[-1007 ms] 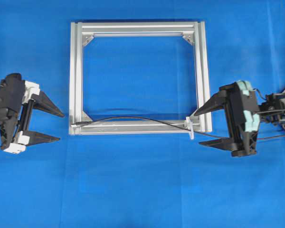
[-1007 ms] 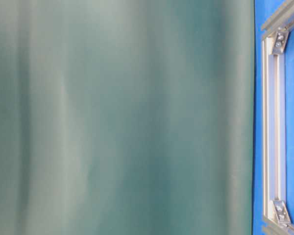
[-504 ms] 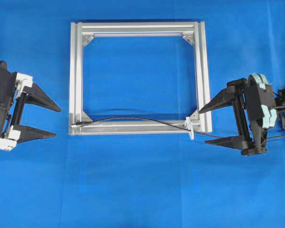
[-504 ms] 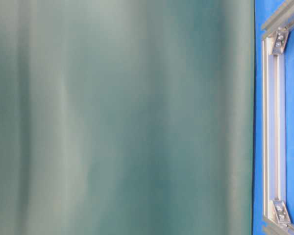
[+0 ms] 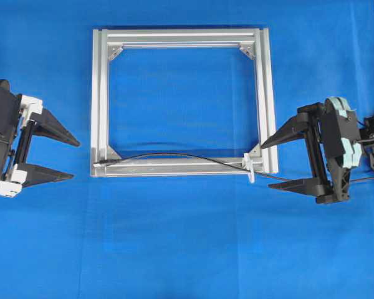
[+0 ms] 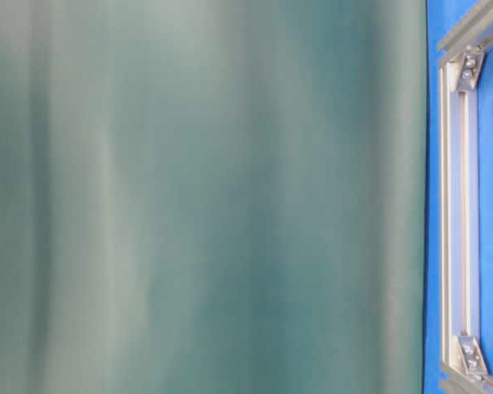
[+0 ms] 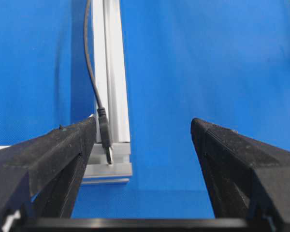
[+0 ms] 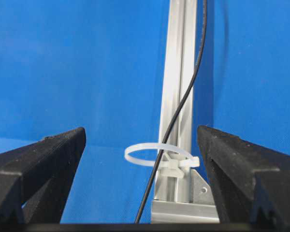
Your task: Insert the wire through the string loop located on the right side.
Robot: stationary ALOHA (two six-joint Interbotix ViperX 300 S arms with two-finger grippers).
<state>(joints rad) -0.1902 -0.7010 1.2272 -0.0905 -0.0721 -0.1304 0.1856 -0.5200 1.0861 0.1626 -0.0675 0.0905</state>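
Note:
The thin black wire lies along the near rail of the aluminium frame. Its plug tip rests on the frame's left near corner. At the right near corner sits the white string loop, a small ring. The wire crosses this ring; whether it runs inside it I cannot tell. My left gripper is open, left of the frame, its near finger beside the plug. My right gripper is open just right of the loop, which lies ahead between its fingers.
Blue cloth covers the table. The wire trails off to the right under the right gripper. Triangular corner brackets sit inside the frame. The table-level view is mostly filled by a blurred green surface, with one frame rail at its right.
Over the second, the left gripper drew back to the left and the right gripper drew back to the right, both away from the frame. Neither has moved in the last half second.

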